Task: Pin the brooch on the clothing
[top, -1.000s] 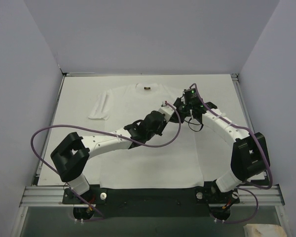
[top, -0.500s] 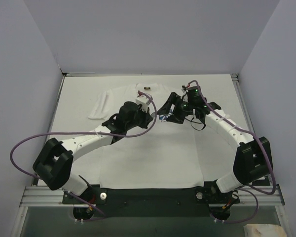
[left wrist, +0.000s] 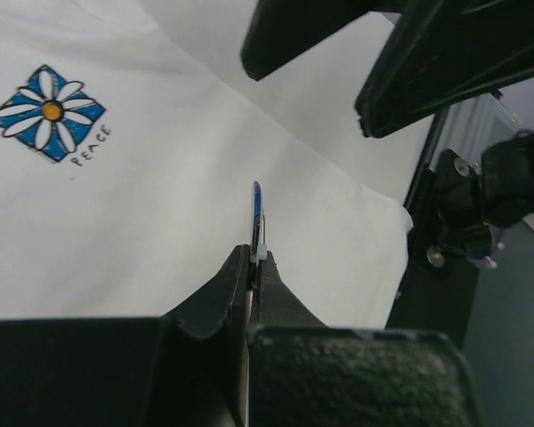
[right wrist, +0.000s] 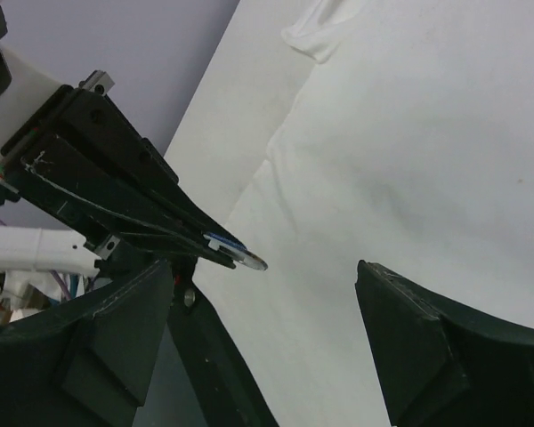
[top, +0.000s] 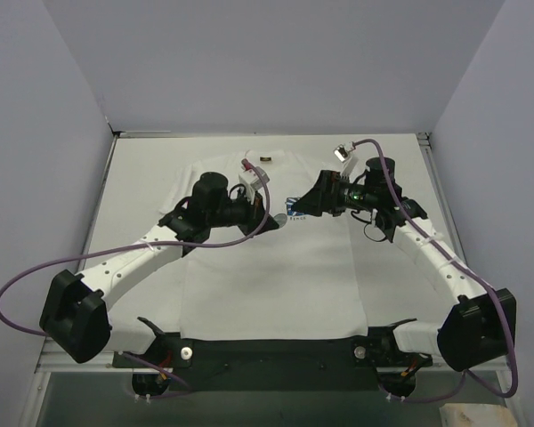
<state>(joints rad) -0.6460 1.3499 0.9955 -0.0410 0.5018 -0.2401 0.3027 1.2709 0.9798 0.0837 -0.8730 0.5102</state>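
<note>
Looking at a mid-air hold here. Found the left tool (left wrist: 254,260) clamped fully shut on the brooch (left wrist: 256,209), with only a thin edge showing: bluish, a white bit, a shiny rim. Guessing brooch, anyway, since neither wrist view shows its face. Held up off the T-shirt (top: 276,267), over the upper chest, near the blue daisy print (left wrist: 49,111) and below the collar (top: 265,166). Not touching cloth yet.

Spotted the right tool (right wrist: 262,271) gaping wide with nothing in it. Facing the left one from the far side of the print, close to the brooch but apart from it.

Handling-wise: expecting light, small, stiff, and probably slick on that rim. Gripped by the flat faces near one edge only, so easy to twist or pop out under a sideways push. Better to keep the pinch on the faces and leave the pin side free. Wouldn't squeeze across the rim.

As for the T-shirt: soft and limp, lying flat on the desk (top: 142,178). Likely to slide and bunch instead of resisting a pin. Worth pinching up a fold of fabric close to the target spot with the free tool, away from the print.

Also noticed a tiny brown-and-tan speck (top: 263,159) at the collar. Too small to call, maybe a label.
</note>
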